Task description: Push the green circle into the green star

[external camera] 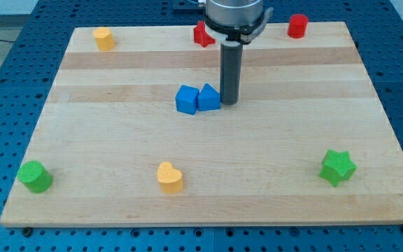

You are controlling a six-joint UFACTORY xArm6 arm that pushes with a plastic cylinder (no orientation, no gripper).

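The green circle (33, 176) is a short cylinder near the board's bottom left corner. The green star (338, 167) lies near the bottom right corner, far across the board from the circle. My tip (229, 103) rests on the board near the middle, just to the right of two blue blocks, far from both green blocks.
Two blue blocks (187, 99) (209, 98) touch each other beside my tip. A yellow heart (169, 177) lies at the bottom middle, between the green blocks. A yellow block (103, 38), a red star (202, 34) and a red cylinder (297, 26) line the top edge of the wooden board (117, 133).
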